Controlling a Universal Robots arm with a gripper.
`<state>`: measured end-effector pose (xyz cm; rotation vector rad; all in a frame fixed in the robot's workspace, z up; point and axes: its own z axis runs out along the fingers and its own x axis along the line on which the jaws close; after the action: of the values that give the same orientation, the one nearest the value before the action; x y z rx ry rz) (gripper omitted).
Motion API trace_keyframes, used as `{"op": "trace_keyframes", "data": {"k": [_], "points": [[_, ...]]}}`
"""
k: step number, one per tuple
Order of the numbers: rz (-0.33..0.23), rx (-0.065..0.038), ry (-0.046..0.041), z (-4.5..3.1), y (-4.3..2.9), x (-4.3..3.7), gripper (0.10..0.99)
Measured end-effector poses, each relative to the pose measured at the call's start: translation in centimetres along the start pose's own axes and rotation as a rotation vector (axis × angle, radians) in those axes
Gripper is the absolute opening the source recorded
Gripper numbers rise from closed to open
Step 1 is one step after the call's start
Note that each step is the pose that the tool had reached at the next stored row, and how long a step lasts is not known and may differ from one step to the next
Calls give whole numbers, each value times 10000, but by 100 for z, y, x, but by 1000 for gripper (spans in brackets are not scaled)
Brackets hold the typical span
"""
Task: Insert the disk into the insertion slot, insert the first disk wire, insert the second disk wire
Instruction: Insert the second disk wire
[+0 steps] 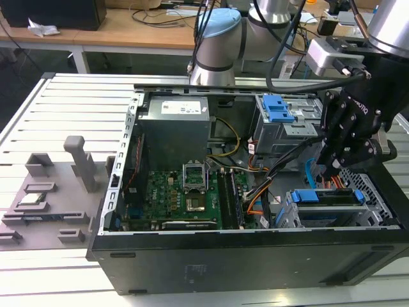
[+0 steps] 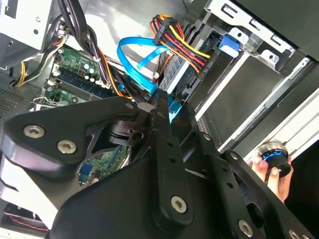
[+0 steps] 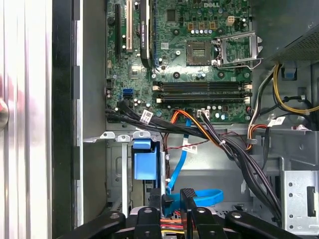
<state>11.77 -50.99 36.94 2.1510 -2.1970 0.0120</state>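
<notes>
Now gripper just above seated disk.

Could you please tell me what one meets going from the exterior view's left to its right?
Grey fixture block → green motherboard → orange cables → insertion slot holding the disk, with the gripper above it.

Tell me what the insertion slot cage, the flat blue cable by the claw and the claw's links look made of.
The insertion slot looks like bare grey sheet metal: thin, perforated, dull sheen. The flat blue cable looks like flexible plastic-jacketed ribbon; it bends in a smooth glossy loop. The claw links seem matte black, rigid, joined by silver bolts; whether coated metal or hard plastic is unclear.
</notes>
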Motion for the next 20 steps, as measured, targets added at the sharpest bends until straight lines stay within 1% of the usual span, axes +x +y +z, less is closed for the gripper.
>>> {"op": "trace_keyframes", "data": {"k": [1,3,6,12,18,20], "points": [[0,0,3,0,0,0,290],[0,0,5,0,0,0,161],[0,0,9,1,0,3,161],[1,1,9,9,-2,79,161],[1,0,9,83,-6,109,161],[-1,1,10,94,-18,113,161]]}}
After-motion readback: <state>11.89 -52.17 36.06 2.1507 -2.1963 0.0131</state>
